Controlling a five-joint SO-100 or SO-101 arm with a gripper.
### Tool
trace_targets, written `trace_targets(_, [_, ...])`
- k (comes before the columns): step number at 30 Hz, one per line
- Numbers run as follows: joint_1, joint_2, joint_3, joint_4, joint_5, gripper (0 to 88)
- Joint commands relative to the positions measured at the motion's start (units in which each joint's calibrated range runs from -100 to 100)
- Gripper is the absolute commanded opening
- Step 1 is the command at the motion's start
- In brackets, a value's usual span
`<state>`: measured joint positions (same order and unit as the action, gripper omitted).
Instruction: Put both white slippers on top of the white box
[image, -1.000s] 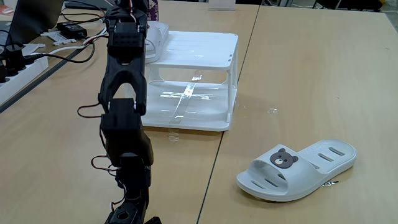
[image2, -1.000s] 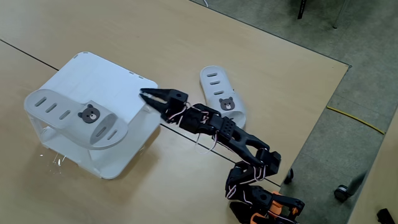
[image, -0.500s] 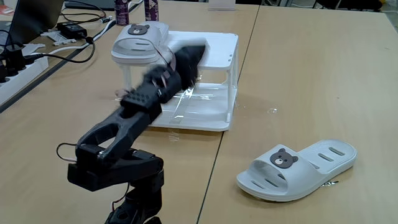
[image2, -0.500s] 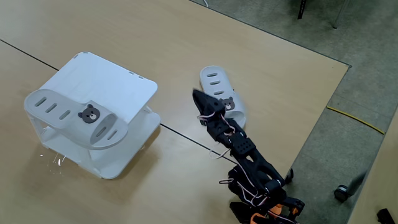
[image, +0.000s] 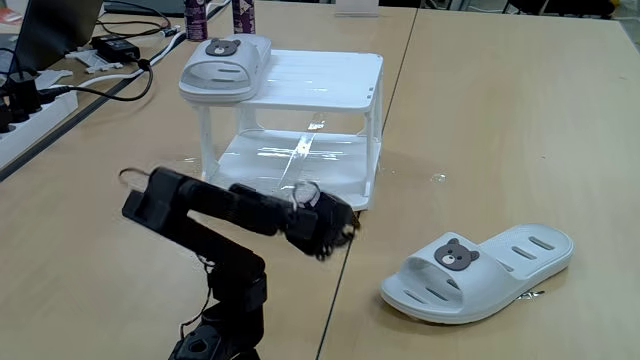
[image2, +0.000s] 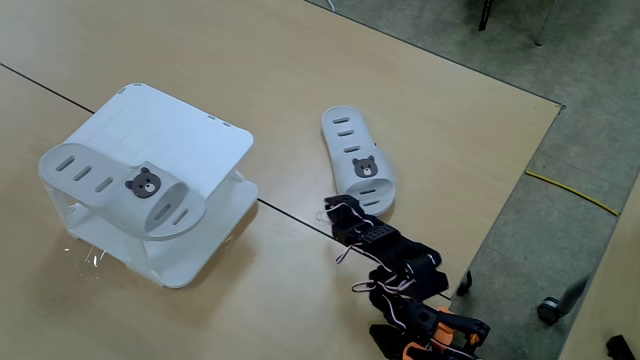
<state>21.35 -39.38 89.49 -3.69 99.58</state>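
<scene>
- One white slipper (image: 222, 66) lies on the smooth top of the white box (image: 320, 80), over a corner and overhanging the edge; from above (image2: 125, 187) its bear face emblem and oval slots show plainly.
- The other white slipper (image: 478, 272) lies on the table (image: 500, 120), well apart from the box; in the high fixed view (image2: 358, 162) it sits just beyond the folded arm.
- The white box (image2: 175, 135) stands on the table, its glossy lower shelf throwing back glare so that its surface is hard to read.
- The gripper (image: 335, 225) is motion-blurred in the low fixed view and a dark tangle from above (image2: 343, 212); I cannot tell whether its jaws are apart or together. It holds nothing that can be seen.
- Bottles (image: 220, 14) behind the box are cut off at the frame's top edge; their labels are too small to read.
- Cables and a power strip (image: 25, 110) lie at the left edge, partly cropped.
</scene>
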Motion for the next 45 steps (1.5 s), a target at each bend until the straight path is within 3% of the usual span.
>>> trace_targets(1, [4.1, 4.1, 2.5, -12.7, 0.4, 0.7])
trace_targets(13, [13.8, 15.6, 9.0, -42.7, 0.4, 0.7])
trace_targets(15, [14.1, 17.0, 9.0, -43.2, 0.4, 2.9])
trace_targets(18, [14.2, 19.6, 8.9, -43.2, 0.4, 14.3])
trace_targets(27, [15.5, 26.5, -3.7, -43.2, 0.4, 15.4])
trace_targets(31, [16.9, 27.7, -4.9, -43.2, 0.4, 22.5])
trace_targets(41, [17.1, 37.1, -16.2, -43.2, 0.4, 23.2])
trace_targets(45, [17.1, 42.5, -21.9, -43.2, 0.4, 27.4])
